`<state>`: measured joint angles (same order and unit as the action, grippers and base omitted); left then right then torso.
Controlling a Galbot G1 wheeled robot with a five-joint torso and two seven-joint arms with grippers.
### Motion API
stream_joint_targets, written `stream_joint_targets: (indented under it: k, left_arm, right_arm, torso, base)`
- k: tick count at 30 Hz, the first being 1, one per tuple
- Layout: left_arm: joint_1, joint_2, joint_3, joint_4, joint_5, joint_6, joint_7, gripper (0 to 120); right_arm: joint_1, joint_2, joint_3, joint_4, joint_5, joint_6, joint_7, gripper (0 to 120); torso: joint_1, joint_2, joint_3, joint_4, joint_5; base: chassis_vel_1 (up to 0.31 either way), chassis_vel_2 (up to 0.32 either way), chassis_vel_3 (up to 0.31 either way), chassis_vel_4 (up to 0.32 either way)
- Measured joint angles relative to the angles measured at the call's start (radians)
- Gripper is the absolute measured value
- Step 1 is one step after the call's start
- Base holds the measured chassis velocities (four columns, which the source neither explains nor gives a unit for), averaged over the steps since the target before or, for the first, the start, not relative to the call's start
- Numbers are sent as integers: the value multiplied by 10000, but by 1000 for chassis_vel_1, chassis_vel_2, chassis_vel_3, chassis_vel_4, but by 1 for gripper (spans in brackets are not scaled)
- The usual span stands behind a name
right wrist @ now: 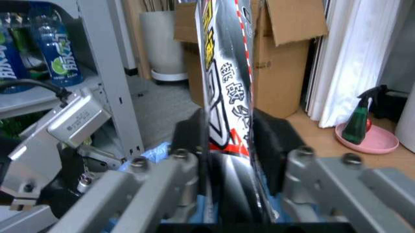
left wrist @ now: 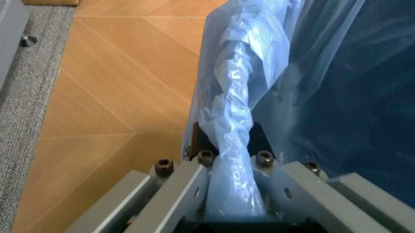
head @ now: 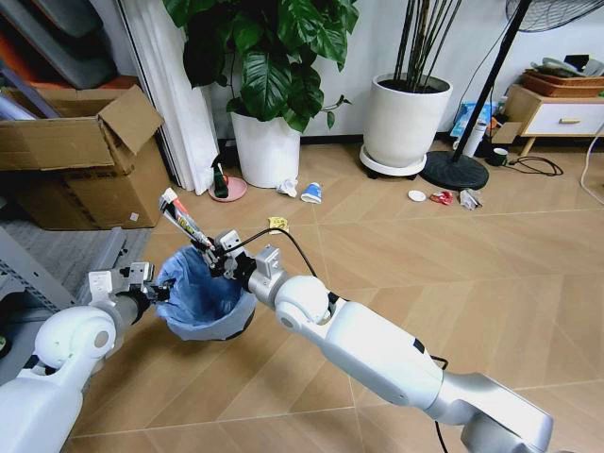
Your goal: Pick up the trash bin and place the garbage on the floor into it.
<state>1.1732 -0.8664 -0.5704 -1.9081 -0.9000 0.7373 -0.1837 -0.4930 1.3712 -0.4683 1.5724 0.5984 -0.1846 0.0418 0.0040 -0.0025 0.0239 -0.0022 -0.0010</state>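
Clamped on the rim of the small round dark trash bin (head: 206,302) with its crinkled light-blue bag, the left end effector (head: 159,293) holds it off the floor so the right end effector (head: 219,257), pinching a long printed snack wrapper (head: 184,219), can release it inside.

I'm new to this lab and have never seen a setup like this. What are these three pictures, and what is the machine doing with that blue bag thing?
This is a two-armed wheeled robot. The wide picture looks down from its head; the other two come from cameras on its wrists. The left gripper is clamped on the rim of the trash bin, a small bin lined with a blue bag, seen close up at. The right gripper pinches a printed snack wrapper above the bin. More litter lies on the wooden floor: a yellow packet, crumpled paper, a crushed cup, a white lid and a red wrapper.
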Motion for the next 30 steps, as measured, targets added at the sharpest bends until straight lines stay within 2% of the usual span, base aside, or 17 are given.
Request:
stream_joint_targets:
  k: [1, 3, 5, 6, 8, 10, 13, 14, 17, 18, 20, 26, 30]
  left_arm:
    - [-2, -7, -22, 0, 1, -4, 3, 0]
    - [-1, -10, -45, 0, 2, -7, 7, 0]
    - [21, -14, -97, -7, 7, -9, 16, 0]
    - [21, -14, -97, -7, 7, -9, 16, 0]
    - [150, -11, -216, -64, 20, -11, 37, 0]
    - [194, -5, -250, -82, 29, -12, 64, 0]
    - [346, 9, -386, -140, 76, -13, 142, 0]
    - [346, 9, -386, -140, 76, -13, 142, 0]
    - [457, -26, -495, -192, 98, -17, 151, 0]
    - [457, -26, -495, -192, 98, -17, 151, 0]
    - [558, -87, -616, -195, 203, -17, 169, 0]
    - [1078, -268, -1070, -295, 466, -20, 279, 0]
    - [1269, -313, -1256, -349, 501, -20, 284, 0]
  right_arm:
    - [8, 15, -16, -22, -12, 2, 0, 32]
    - [19, 26, -34, -29, -19, 2, 4, 34]
    - [29, 32, -72, -30, -30, 7, 21, 45]
    - [29, 32, -72, -30, -30, 7, 21, 45]
    - [17, 25, -116, -8, -69, 18, 87, 58]
    - [0, 21, -125, 7, -77, 17, 107, 61]
    - [-69, -15, -140, 111, -107, 12, 172, 75]
    - [-69, -15, -140, 111, -107, 12, 172, 75]
    - [-89, -38, -23, 325, -90, -17, 357, 90]
    - [-89, -38, -23, 325, -90, -17, 357, 90]
    - [-69, -50, 272, 574, 3, -100, 631, 98]
    - [-209, -382, 1221, 1369, 170, -681, 1383, 100]
    - [-715, -642, 2005, 1353, 27, -898, 1570, 100]
  torso:
    - [0, 0, 0, 0, 1]
    - [0, 0, 0, 0, 1]
    - [0, 0, 0, 0, 1]
    - [0, 0, 0, 0, 1]
    - [0, 0, 0, 0, 1]
    - [0, 0, 0, 0, 1]
    - [0, 0, 0, 0, 2]
    - [0, 0, 0, 0, 2]
    - [0, 0, 0, 0, 2]
    - [0, 0, 0, 0, 2]
    - [0, 0, 0, 0, 2]
    - [-1, 1, -2, 1, 3]
    - [-1, 0, -1, 1, 3]
  base:
    - [0, 0, 0, 0]
    - [0, 0, 0, 0]
    - [0, 0, 0, 0]
    - [0, 0, 0, 0]
    - [0, 0, 0, 0]
    - [0, 0, 0, 0]
    - [0, 0, 0, 0]
    - [0, 0, 0, 0]
    - [0, 0, 0, 0]
    - [0, 0, 0, 0]
    - [0, 0, 0, 0]
    - [0, 0, 0, 0]
    - [0, 0, 0, 0]
